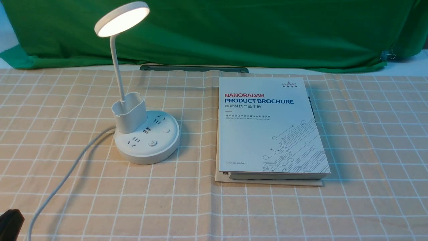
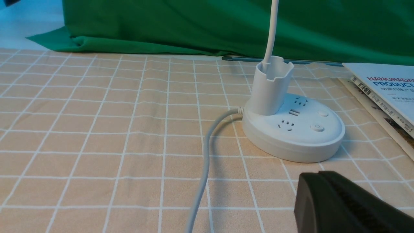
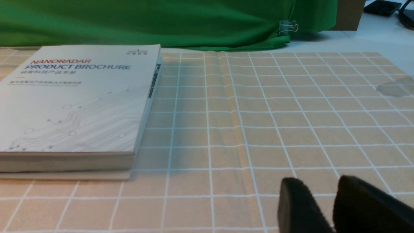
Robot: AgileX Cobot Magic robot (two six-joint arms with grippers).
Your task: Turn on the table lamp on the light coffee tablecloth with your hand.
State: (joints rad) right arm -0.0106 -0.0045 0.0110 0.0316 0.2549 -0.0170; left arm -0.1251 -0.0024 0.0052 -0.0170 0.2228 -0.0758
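Note:
The white table lamp (image 1: 147, 135) stands on the light coffee tablecloth (image 1: 367, 150), left of the middle. Its disc head (image 1: 122, 18) glows lit. Its round base with sockets and buttons also shows in the left wrist view (image 2: 292, 129). My left gripper (image 2: 318, 174) is shut and empty, raised over the cloth well to the front left of the base. In the front view only its black tip (image 1: 10, 222) shows at the bottom left corner. My right gripper (image 3: 318, 184) is slightly open and empty over bare cloth, right of the brochure; it is out of the front view.
A stack of booklets topped by a white product brochure (image 1: 271, 127) lies right of the lamp. The lamp's white cord (image 1: 67, 170) runs from the base toward the near left edge. A plain green cloth (image 1: 234, 30) hangs along the back.

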